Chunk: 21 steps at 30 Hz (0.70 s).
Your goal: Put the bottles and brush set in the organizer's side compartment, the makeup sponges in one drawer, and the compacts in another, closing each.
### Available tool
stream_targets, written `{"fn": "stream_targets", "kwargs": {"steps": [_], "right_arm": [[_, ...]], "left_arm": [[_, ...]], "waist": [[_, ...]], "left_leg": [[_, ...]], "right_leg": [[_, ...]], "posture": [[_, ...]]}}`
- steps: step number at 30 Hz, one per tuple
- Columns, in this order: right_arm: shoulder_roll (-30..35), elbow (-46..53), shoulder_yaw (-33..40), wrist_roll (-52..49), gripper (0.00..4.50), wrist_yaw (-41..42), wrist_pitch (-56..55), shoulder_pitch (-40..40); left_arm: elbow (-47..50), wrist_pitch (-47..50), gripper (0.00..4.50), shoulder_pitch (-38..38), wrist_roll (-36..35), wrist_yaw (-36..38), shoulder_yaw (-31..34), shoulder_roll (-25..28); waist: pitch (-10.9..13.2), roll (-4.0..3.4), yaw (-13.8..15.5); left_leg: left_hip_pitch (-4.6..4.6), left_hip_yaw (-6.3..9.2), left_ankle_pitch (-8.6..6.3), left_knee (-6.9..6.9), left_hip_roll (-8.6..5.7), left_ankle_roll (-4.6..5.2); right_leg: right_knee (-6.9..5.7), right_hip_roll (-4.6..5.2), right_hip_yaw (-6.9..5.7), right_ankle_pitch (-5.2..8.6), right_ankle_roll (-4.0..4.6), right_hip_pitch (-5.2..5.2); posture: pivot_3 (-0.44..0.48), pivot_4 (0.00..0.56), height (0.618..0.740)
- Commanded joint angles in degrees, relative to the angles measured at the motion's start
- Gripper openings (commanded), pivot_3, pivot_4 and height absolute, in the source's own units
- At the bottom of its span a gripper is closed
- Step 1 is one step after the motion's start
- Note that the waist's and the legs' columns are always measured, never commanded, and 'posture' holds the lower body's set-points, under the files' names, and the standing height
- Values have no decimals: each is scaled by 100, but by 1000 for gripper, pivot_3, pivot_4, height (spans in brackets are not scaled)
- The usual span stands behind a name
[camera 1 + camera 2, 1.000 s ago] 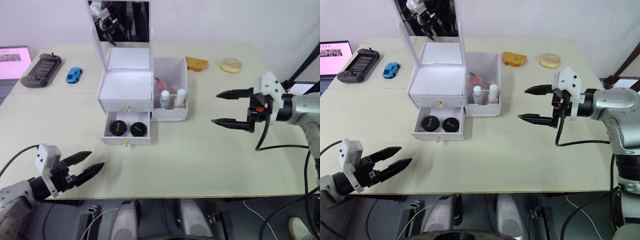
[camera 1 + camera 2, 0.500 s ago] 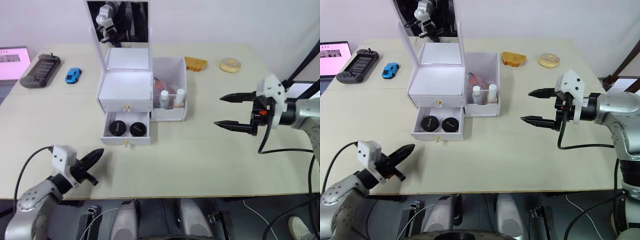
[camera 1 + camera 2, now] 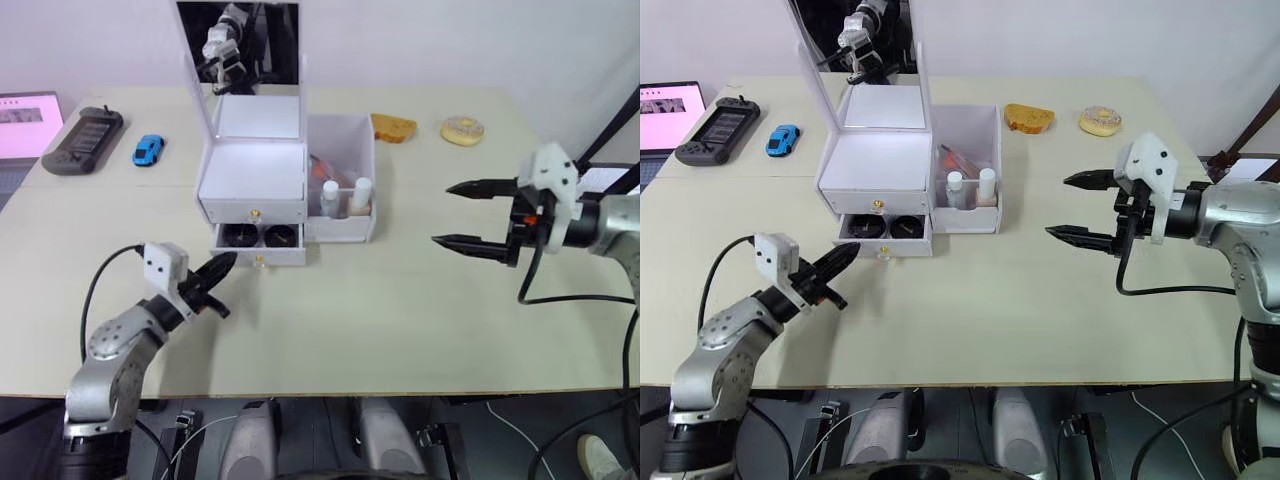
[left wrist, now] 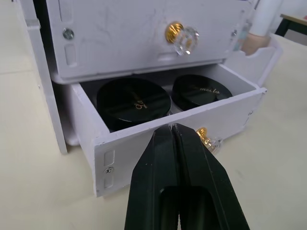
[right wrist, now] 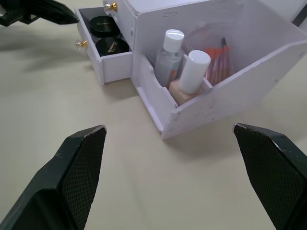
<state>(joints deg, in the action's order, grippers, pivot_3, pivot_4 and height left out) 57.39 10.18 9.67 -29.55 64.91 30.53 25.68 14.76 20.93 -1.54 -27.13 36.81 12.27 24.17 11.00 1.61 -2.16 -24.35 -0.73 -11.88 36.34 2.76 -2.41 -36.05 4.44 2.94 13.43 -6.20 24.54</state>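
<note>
Pressing its two black fingers together, the left gripper (image 4: 173, 128) sits at the white front panel of the lower drawer (image 3: 258, 243), tips right at the panel's top edge and just beside the small gold knob (image 4: 205, 136). That drawer stands only partly out of the organizer (image 3: 252, 175), and the two compacts (image 4: 133, 101) lie side by side inside it (round black lids with small lettering, both half under the drawer above). The upper drawer (image 3: 252, 212) is flush with the body, its own gold knob showing at the front.

On the organizer's right end, the side compartment (image 3: 340, 135) holds the bottles (image 5: 169, 56) upright in its front pocket, the white-capped clear one next to the beige one, with the brush set (image 5: 217, 58) standing behind them. The mirror lid (image 3: 240, 45) is raised at the back.

The right gripper (image 3: 468, 214) hovers above the table (image 3: 400, 320) near its right edge, well apart from the organizer, fingers spread wide with nothing between them.

Toward the table's far left corner lie a dark handheld console (image 3: 82, 127) and a blue toy car (image 3: 148, 149); toward the far right are a piece of toast (image 3: 393, 127) and a doughnut (image 3: 462, 130).
</note>
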Motion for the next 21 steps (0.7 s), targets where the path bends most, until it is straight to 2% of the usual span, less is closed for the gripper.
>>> {"fn": "stream_targets", "kwargs": {"steps": [1, 9, 21], "right_arm": [[104, 224, 211, -38, 4500, -82, 16, 42], [83, 225, 174, -33, 4500, -210, 115, 191], [33, 225, 107, -40, 4500, -351, 197, 263]], "left_arm": [[-249, -11, 59, -314, 108, -35, -76, 101], [-1197, -344, 59, -1084, 427, 135, -322, 147], [-1770, -699, 59, -1556, 661, -41, -455, -184]], "waist": [[0, 0, 0], [0, 1, 5], [0, 0, 142]], "left_leg": [[0, 0, 0, 0, 0, 0], [1, 1, 0, 1, 0, 0], [0, 2, 1, 15, 0, 0]], "right_leg": [[0, -1, 0, 0, 0, 0], [-1, -1, 0, 0, -1, -1], [-4, -2, 0, -6, -9, -5]], "posture": [[0, 150, 738], [0, 150, 738], [0, 150, 738]]}}
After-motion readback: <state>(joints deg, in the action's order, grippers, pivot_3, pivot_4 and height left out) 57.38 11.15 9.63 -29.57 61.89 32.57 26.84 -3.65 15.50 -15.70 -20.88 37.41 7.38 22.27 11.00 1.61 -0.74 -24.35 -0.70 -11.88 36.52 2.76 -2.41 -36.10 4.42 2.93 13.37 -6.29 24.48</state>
